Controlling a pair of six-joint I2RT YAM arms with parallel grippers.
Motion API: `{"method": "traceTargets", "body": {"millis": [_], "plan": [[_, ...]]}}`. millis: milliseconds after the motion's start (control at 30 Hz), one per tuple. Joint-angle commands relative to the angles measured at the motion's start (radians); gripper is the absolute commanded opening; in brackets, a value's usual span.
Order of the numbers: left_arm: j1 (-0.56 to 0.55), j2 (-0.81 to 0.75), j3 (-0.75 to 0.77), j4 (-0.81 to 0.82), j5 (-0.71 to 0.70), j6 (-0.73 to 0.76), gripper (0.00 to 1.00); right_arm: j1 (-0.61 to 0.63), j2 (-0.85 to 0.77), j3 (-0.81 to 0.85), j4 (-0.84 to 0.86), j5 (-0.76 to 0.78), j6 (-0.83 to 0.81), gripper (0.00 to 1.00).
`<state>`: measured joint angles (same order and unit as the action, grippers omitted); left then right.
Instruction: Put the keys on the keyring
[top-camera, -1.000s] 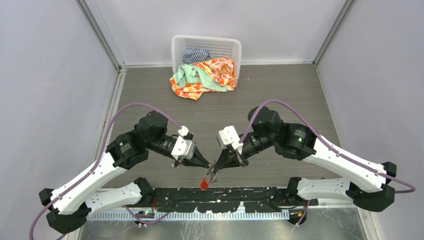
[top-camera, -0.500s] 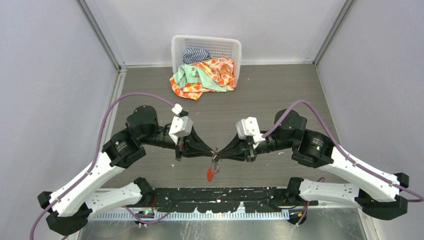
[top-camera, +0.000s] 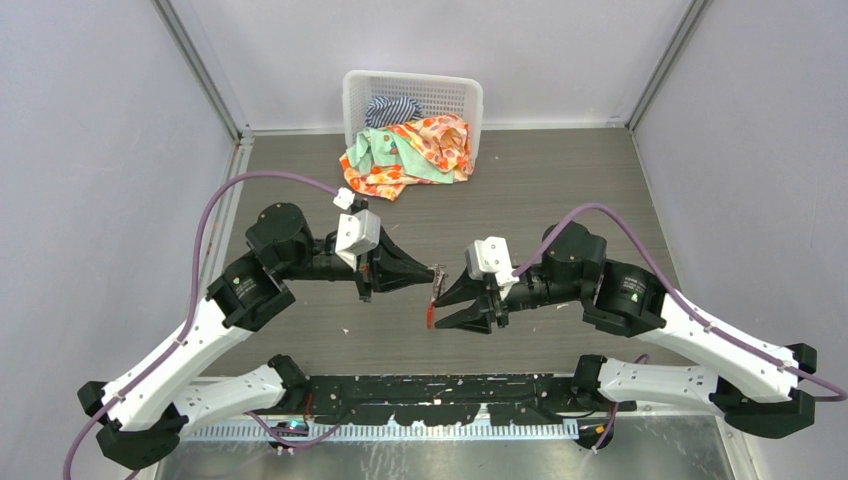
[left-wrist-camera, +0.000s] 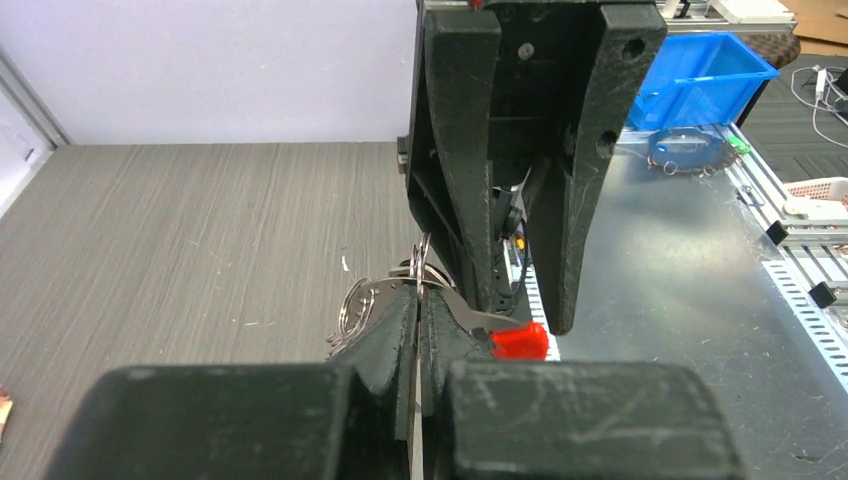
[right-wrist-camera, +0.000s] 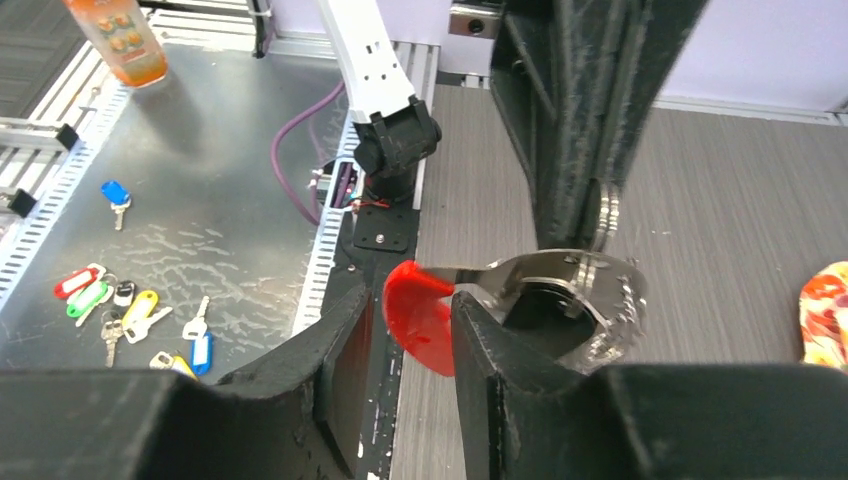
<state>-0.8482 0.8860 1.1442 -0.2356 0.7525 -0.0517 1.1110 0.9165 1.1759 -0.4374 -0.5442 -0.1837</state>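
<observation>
One keyring (top-camera: 434, 296) hangs clamped in left jaws; right jaws apart

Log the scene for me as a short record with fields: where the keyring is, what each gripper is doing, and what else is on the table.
keyring: hangs above the table from the left gripper, red tag lowest
left gripper: shut on keyring
right gripper: open, fingers either side of the red tag, not clamped on it
basket: white, at the far edge of the table
clothes: spilling out of the basket onto the table
</observation>
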Motion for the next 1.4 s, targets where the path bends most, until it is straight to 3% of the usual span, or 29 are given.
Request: {"method": "traceTargets", "body": {"millis": [0,200,600,833,933,1033,1233,1300,1333,1367], "plan": [[0.008,-0.026,0.015,0.061,0.04,0.012,0.0,0.003,-0.026,0.107,-0.069,0.089,-0.026,0.41],[0.008,-0.04,-0.007,0.032,0.063,0.048,0.0,0.003,-0.01,0.222,-0.138,0.146,0.0,0.44],[0.008,-0.076,-0.055,-0.001,0.05,0.104,0.0,0.001,0.114,0.295,-0.16,0.159,0.054,0.43],[0.008,-0.088,-0.066,0.004,0.037,0.099,0.0,0.002,0.119,0.27,-0.116,0.155,0.059,0.27],[0.008,-0.093,-0.068,0.0,0.036,0.099,0.0,0.002,0.114,0.262,-0.105,0.15,0.056,0.11],[0.008,-0.096,-0.076,0.005,0.036,0.098,0.0,0.002,0.114,0.257,-0.097,0.142,0.055,0.01],[0.008,-0.092,-0.084,-0.001,0.044,0.099,0.0,0.002,0.134,0.277,-0.14,0.123,0.057,0.01],[0.008,-0.091,-0.082,-0.029,0.064,0.133,0.13,0.001,0.151,0.298,-0.172,0.134,0.068,0.01],[0.008,-0.09,-0.077,-0.05,0.07,0.157,0.27,0.001,0.16,0.313,-0.195,0.138,0.073,0.01],[0.008,-0.089,-0.07,-0.074,0.071,0.188,0.34,0.001,0.172,0.327,-0.216,0.142,0.075,0.01]]}}
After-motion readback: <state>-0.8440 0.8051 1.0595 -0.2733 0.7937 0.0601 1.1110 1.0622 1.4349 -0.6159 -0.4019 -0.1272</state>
